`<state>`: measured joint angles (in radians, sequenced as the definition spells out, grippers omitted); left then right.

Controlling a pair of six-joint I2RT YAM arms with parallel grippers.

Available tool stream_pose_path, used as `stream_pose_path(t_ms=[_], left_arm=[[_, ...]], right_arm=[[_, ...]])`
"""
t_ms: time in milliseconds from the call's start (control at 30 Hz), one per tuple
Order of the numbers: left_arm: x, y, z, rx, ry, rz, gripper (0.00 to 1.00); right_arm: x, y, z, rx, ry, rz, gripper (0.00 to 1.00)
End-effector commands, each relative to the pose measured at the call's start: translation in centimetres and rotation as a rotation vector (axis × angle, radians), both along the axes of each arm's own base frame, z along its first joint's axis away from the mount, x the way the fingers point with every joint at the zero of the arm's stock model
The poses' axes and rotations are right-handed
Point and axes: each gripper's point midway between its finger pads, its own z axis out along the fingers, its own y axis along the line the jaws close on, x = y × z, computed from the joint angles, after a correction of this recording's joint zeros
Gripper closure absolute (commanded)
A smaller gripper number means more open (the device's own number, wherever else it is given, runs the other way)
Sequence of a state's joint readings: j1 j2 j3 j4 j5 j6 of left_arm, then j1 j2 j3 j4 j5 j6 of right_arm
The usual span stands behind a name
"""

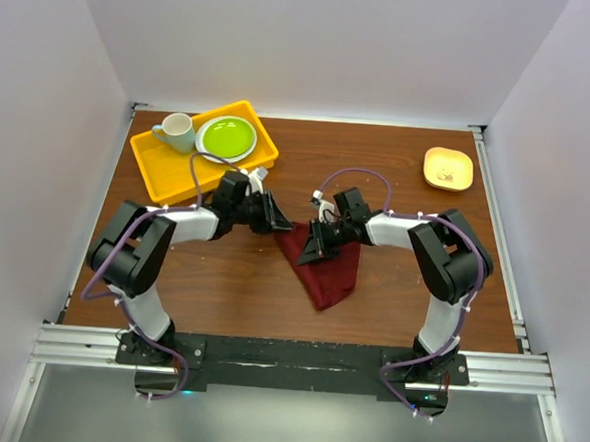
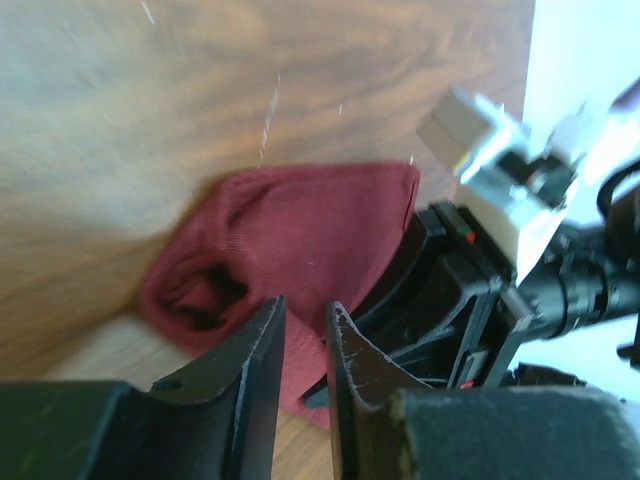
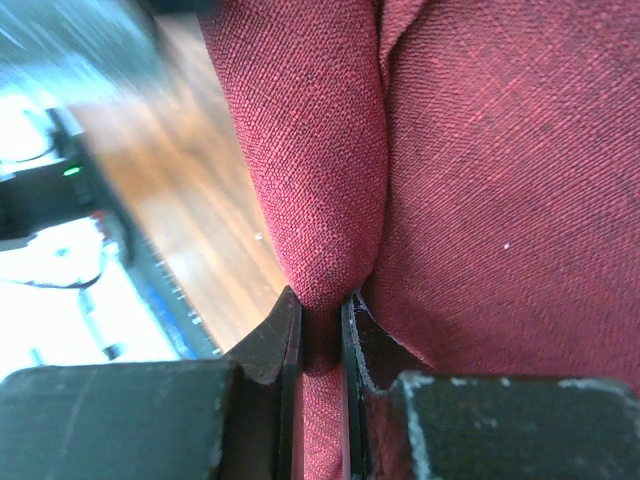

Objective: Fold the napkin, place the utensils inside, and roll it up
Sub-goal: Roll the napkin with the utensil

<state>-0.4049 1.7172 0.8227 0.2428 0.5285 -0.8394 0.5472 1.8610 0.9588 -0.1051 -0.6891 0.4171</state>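
Note:
The maroon napkin (image 1: 330, 273) lies bunched on the wooden table between my two arms. My right gripper (image 1: 309, 252) is at its left upper edge. In the right wrist view my right gripper (image 3: 320, 296) is shut on a raised fold of the napkin (image 3: 480, 180). My left gripper (image 1: 278, 223) is just left of the cloth's top corner. In the left wrist view my left gripper (image 2: 305, 306) stands open by a narrow gap with nothing pinched, the rolled end of the napkin (image 2: 300, 225) just beyond its tips. The utensils are out of view.
A yellow tray (image 1: 163, 168) at the back left holds a green plate (image 1: 227, 136) and a pale mug (image 1: 178, 132). A small yellow dish (image 1: 447, 168) sits at the back right. The right arm's black wrist (image 2: 460, 290) is close beside my left fingers.

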Motion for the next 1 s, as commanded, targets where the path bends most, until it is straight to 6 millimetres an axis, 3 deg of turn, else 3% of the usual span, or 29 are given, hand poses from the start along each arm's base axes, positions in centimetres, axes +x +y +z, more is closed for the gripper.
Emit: stream_pose_path(t_ms=[0, 233, 400, 467, 667, 700, 767, 967], left_arm=[[-1.6, -2.9, -0.6, -0.07, 0.051, -0.061, 0.75], [-1.7, -3.7, -2.4, -0.118, 0.055, -0.06, 0.81], [-1.3, -3.4, -5.5, -0.09, 0.074, -0.047, 0.85], [-1.3, -2.8, -7.0, -0.068, 0.095, -0.039, 0.88], [-2.3, -1.6, -9.8, -0.002, 0.133, -0.055, 0.92], [-2.6, -1.4, -10.2, 0.002, 0.143, -0.055, 0.92], [-3.0, -1.2, -10.6, 0.01, 0.154, -0.057, 0.93], [-3.4, -0.8, -10.9, 0.028, 0.173, -0.061, 0.94]], right_arm=[[-2.3, -1.3, -3.5, -0.022, 0.14, 0.006, 1.0], [-2.1, -1.9, -5.0, -0.048, 0.201, -0.023, 1.0], [-2.4, -2.7, -5.3, -0.109, 0.208, -0.026, 0.96], [-1.6, -3.5, -5.3, -0.187, 0.157, -0.029, 0.94], [-0.2, -5.2, -1.7, -0.387, 0.008, -0.032, 0.67], [-1.1, -5.2, -1.3, -0.428, 0.011, -0.005, 0.61], [-0.2, -5.0, 0.0, -0.481, -0.054, -0.012, 0.55], [-0.8, -3.7, 2.9, -0.586, -0.18, -0.012, 0.39]])
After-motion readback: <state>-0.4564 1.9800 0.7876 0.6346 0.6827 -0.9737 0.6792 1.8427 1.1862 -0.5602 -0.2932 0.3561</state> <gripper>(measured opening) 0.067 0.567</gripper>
